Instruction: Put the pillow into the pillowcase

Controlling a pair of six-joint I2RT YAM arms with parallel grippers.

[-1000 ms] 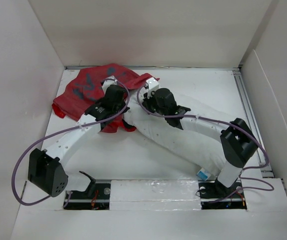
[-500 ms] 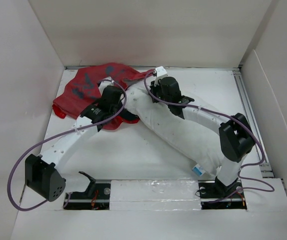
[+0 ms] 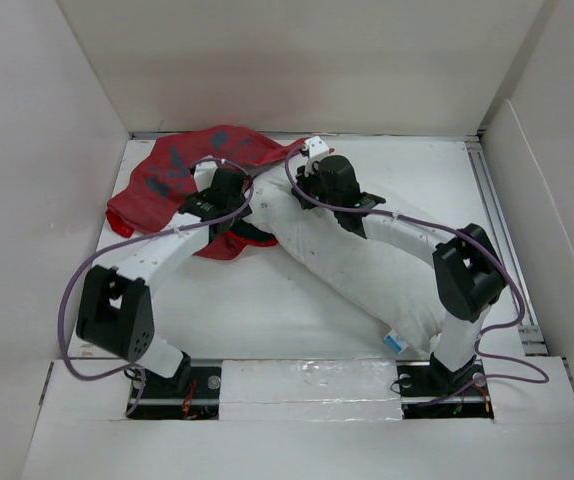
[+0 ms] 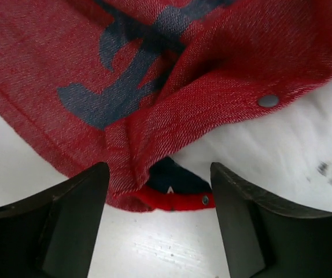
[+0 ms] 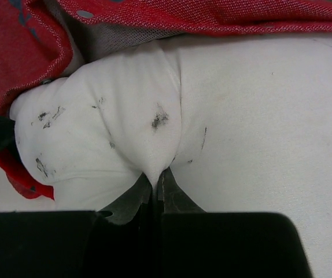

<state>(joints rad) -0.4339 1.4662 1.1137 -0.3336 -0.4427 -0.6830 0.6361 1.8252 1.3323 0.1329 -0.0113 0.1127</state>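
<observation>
The white pillow lies slantwise across the table, its far end at the mouth of the red pillowcase. My right gripper is shut on a pinch of pillow fabric near that end, and the red pillowcase hem drapes over the pillow's tip. From above, the right gripper sits on the pillow's far end. My left gripper is open well above the table, nothing between its fingers. The pillowcase edge lies just beyond it, and the pillow is to its right. In the top view the left gripper is at the case's near edge.
White walls enclose the table on the left, back and right. A metal rail runs along the right side. The pillow's tag lies near the right arm's base.
My left gripper has opened and let go of the pillowcase edge, and its elbow has swung in toward the base. The right gripper has pushed the pillow's end farther toward the case.
</observation>
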